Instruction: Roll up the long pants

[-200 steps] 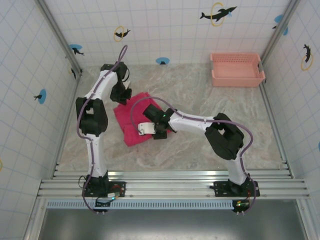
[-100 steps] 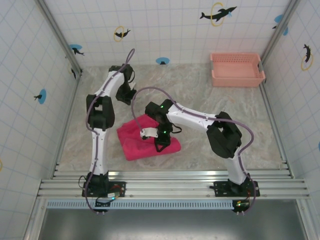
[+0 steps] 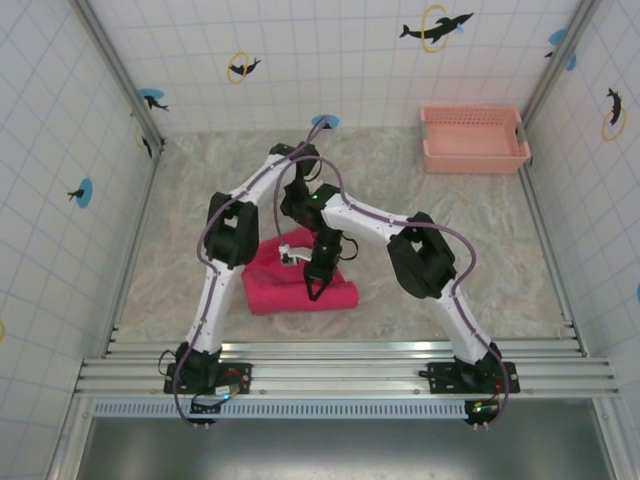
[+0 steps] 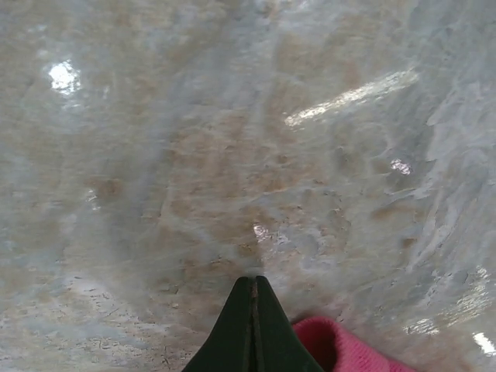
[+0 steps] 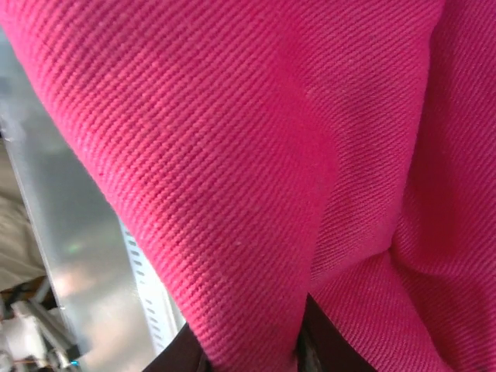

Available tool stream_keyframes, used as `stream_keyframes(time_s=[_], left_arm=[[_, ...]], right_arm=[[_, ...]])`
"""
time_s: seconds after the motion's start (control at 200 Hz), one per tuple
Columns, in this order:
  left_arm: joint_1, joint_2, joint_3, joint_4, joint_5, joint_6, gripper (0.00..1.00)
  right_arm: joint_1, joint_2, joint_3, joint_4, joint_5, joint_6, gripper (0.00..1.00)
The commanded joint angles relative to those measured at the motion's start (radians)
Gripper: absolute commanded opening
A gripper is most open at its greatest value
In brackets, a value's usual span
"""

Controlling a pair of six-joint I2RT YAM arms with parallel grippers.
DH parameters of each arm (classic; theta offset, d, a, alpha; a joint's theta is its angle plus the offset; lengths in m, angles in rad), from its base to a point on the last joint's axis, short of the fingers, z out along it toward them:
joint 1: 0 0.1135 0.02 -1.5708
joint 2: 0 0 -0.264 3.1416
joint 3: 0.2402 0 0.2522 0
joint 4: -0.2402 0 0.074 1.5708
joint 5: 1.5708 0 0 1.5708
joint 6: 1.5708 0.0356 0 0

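The long pants (image 3: 272, 292) lie bunched in a magenta bundle left of centre on the marble table (image 3: 500, 250), their near edge close to the front rail (image 3: 350, 348). The right gripper (image 3: 313, 288) pinches a fold of them. The left gripper (image 4: 253, 294) hangs closed and empty just beyond their far edge. Bare table stretches right toward the salmon basket (image 3: 473, 140), well apart.

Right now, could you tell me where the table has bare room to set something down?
Bare marble table lies right of the bright magenta cloth pants, up to the pale pink plastic basket, and in a strip along the left wall. The centre is crowded: both arms cross over the pants.
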Motion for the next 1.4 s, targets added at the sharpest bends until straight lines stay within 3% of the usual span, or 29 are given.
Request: stream_keyframes(time_s=[0.0,0.155,0.285,0.39,0.505,0.585,0.716,1.026,1.146,1.391], left_arm=[[0.047,-0.013,-0.011,0.002,-0.057,-0.083,0.00],[0.154,-0.165,-0.031,0.028,-0.165,-0.082,0.00],[0.172,-0.366,-0.118,0.125,-0.290,0.041,0.00],[0.171,-0.520,-0.253,0.202,-0.240,0.103,0.00],[0.168,-0.708,-0.517,0.355,-0.096,0.136,0.00],[0.158,-0.787,-0.657,0.385,-0.064,0.156,0.00],[0.138,-0.791,-0.767,0.379,-0.009,0.154,0.01],[0.109,-0.660,-0.745,0.322,-0.074,0.090,0.00],[0.109,-0.714,-0.741,0.316,-0.125,0.059,0.00],[0.108,-0.852,-0.771,0.341,-0.104,0.039,0.00]], right_arm=[[-0.032,0.079,0.078,-0.049,-0.134,0.073,0.21],[-0.075,0.134,0.129,-0.044,-0.215,0.133,0.21],[-0.125,0.197,0.185,-0.013,-0.316,0.244,0.20],[-0.144,0.243,0.241,0.043,-0.314,0.357,0.20],[-0.158,0.296,0.294,0.106,-0.326,0.456,0.21],[-0.165,0.328,0.322,0.133,-0.330,0.504,0.21],[-0.177,0.363,0.330,0.169,-0.350,0.541,0.21],[-0.229,0.374,0.318,0.187,-0.346,0.558,0.21],[-0.255,0.380,0.315,0.197,-0.350,0.570,0.21],[-0.298,0.425,0.318,0.231,-0.362,0.609,0.20]])
